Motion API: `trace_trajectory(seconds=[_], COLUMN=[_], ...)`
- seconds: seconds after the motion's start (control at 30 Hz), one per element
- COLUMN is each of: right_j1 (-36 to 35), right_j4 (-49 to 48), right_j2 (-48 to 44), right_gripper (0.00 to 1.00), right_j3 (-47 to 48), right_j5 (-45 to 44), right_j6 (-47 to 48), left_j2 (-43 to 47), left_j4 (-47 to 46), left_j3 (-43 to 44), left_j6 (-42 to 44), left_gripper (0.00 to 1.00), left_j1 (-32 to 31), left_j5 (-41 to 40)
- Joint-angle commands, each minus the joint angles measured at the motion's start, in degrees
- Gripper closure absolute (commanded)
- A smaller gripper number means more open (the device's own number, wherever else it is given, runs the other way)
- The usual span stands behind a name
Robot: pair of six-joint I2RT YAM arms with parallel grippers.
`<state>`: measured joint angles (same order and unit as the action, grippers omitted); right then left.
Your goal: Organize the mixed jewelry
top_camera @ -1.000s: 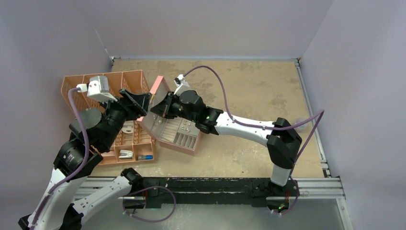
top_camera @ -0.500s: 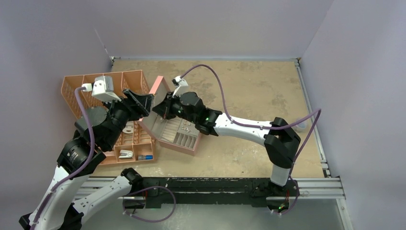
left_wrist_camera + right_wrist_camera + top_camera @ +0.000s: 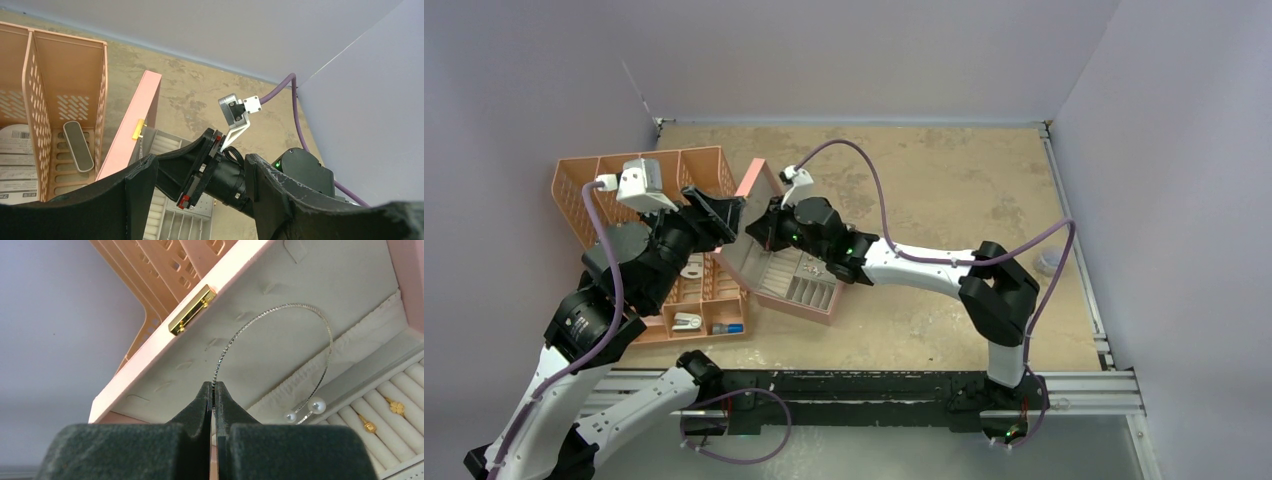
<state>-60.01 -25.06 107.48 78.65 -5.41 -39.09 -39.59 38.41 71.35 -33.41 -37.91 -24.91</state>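
Note:
A pink jewelry box stands open, its lid (image 3: 749, 190) raised and its grey tray (image 3: 809, 292) below. My right gripper (image 3: 760, 228) is shut on a thin silvery wire hoop (image 3: 299, 304) with two pearl ends (image 3: 316, 405). It holds the hoop against the lid's cream lining (image 3: 310, 270), the fingertips (image 3: 213, 388) pinching the wire away from its ends. Two gold rings (image 3: 396, 407) sit in the ring rolls, and small gold pieces (image 3: 812, 268) lie in the tray. My left gripper (image 3: 724, 213) is open and empty beside the lid, its fingers (image 3: 140, 175) framing the right wrist.
An orange slotted basket (image 3: 584, 180) stands at the left, touching the box. It holds white clips (image 3: 687, 321) and a blue-capped tube (image 3: 727, 327). A clear plastic cup (image 3: 1049, 262) sits at the table's right edge. Walls close the back and both sides.
My right gripper has moved down a little with the hoop. My left gripper shifted slightly down and right a second ago, then held still.

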Motion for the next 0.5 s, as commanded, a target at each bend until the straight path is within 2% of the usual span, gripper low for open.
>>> trace_trajectory(seconds=[0.0,0.47], right_j1=[-0.4,-0.7], right_j4=[-7.0,-12.3], right_j2=[-3.3,-5.6], right_gripper=[1.0,1.0], right_j3=[-1.9,-4.8], right_j5=[-2.3,-5.6], right_j6=[2.9,2.9], left_j2=[-0.1,0.1], left_j4=[-1.7,-1.5], left_j3=[-0.2,-0.5], left_j6=[0.8,0.9], left_gripper=[0.36,0.36], left_j1=[0.0,0.0], left_j5=[-1.1,-1.5])
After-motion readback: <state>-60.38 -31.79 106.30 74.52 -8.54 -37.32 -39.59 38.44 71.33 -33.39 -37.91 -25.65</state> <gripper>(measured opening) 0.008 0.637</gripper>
